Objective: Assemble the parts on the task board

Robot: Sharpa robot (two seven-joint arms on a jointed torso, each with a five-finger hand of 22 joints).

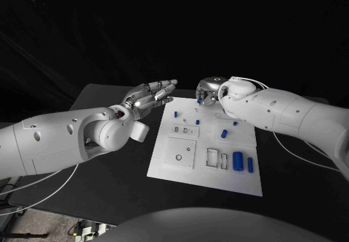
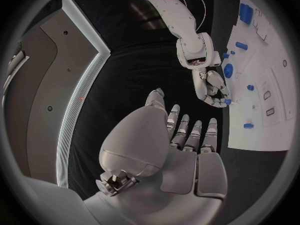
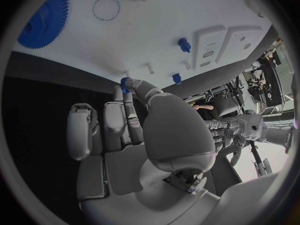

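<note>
A flat white rectangular task board (image 1: 207, 174) lies mid-table, and assembly looks early: about seven small blue plastic parts (image 1: 238, 160) sit scattered on it, while several recessed slots appear unfilled. The silver right hand (image 1: 209, 93) pinches one small blue peg (image 1: 199, 101) at the board's far edge. The silver left hand (image 1: 149, 97) hovers beside the board, fingers spread, holding nothing.

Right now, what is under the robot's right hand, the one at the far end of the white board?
The right hand pinches a small blue part over the far edge of the task board. White board and black table show below; the part's upper end is covered by the fingers.
</note>
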